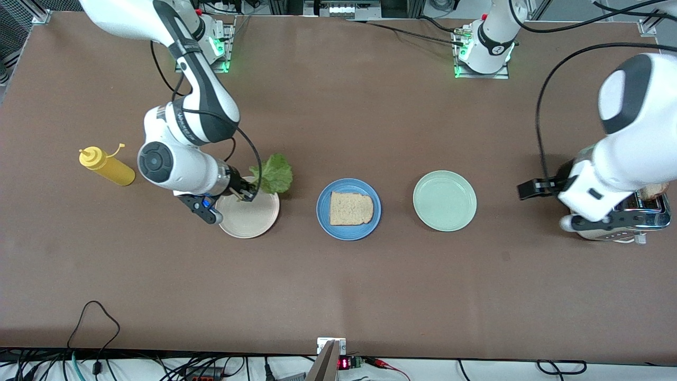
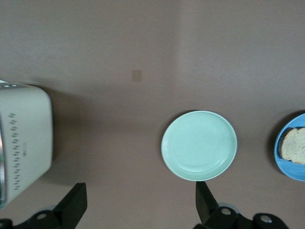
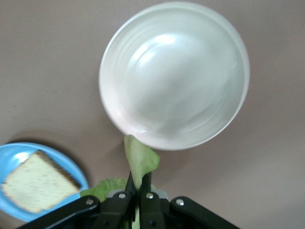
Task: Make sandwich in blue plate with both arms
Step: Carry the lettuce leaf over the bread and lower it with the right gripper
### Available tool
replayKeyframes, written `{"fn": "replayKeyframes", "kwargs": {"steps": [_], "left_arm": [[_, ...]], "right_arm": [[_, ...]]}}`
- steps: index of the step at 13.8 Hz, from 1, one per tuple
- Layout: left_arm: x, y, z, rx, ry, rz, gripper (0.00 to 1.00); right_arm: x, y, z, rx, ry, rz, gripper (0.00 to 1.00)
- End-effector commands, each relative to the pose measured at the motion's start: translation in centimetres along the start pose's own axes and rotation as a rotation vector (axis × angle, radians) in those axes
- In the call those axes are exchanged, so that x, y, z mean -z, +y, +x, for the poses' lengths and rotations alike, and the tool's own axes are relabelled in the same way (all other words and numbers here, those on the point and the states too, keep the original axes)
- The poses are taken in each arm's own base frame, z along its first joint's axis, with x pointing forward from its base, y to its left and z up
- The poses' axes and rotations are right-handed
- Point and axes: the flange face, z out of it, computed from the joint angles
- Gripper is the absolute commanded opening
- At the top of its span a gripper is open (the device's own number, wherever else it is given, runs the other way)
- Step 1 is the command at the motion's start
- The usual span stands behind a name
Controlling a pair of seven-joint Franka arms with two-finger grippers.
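Observation:
The blue plate (image 1: 348,209) sits mid-table with one tan bread slice (image 1: 351,208) lying flat on it, its top bare. My right gripper (image 1: 246,191) hangs over the edge of a cream plate (image 1: 247,214), shut on a crinkled green lettuce leaf (image 1: 273,173) that sticks out toward the blue plate. In the right wrist view the fingertips (image 3: 138,179) pinch the leaf (image 3: 141,160) above the cream plate (image 3: 174,76), with the blue plate (image 3: 14,155) and bread (image 3: 35,181) to one side. My left gripper (image 1: 534,189) (image 2: 139,191) is moving, open and holding nothing beside the toaster.
A pale green plate (image 1: 444,200) (image 2: 199,145) lies between the blue plate and the toaster (image 1: 624,219) (image 2: 24,143), which holds a brown slice (image 1: 656,190). A yellow squeeze bottle (image 1: 106,166) lies at the right arm's end of the table.

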Motion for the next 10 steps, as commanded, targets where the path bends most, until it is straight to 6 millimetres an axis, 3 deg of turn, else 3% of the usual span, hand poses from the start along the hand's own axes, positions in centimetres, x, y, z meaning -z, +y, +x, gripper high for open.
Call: {"fn": "replayKeyframes", "kwargs": {"steps": [1, 2, 3, 7, 9, 10], "left_arm": [[2.0, -3.6, -0.2, -0.131, 0.048, 0.011, 1.0], [1.8, -5.9, -0.7, -0.107, 0.072, -0.001, 1.0], [1.8, -6.8, -1.8, -0.091, 0.091, -0.007, 1.0], [1.3, -4.8, -5.3, -0.068, 0.1, -0.017, 1.0], [1.5, -3.1, -5.9, -0.041, 0.089, -0.014, 1.0], [1.6, -3.2, -5.8, -0.055, 0.086, -0.012, 1.0]], "right_arm": [[-2.4, -3.7, -2.6, -0.143, -0.01, 0.062, 0.0], [-3.5, -4.7, -3.5, -0.189, -0.003, 0.086, 0.0], [-4.4, -5.5, -4.5, -0.216, 0.007, 0.107, 0.0], [-7.9, -9.9, -8.8, -0.342, -0.002, 0.213, 0.0], [-9.3, -11.5, -9.9, -0.383, -0.007, 0.231, 0.0], [-9.9, -11.9, -10.4, -0.395, -0.008, 0.237, 0.0]]}}
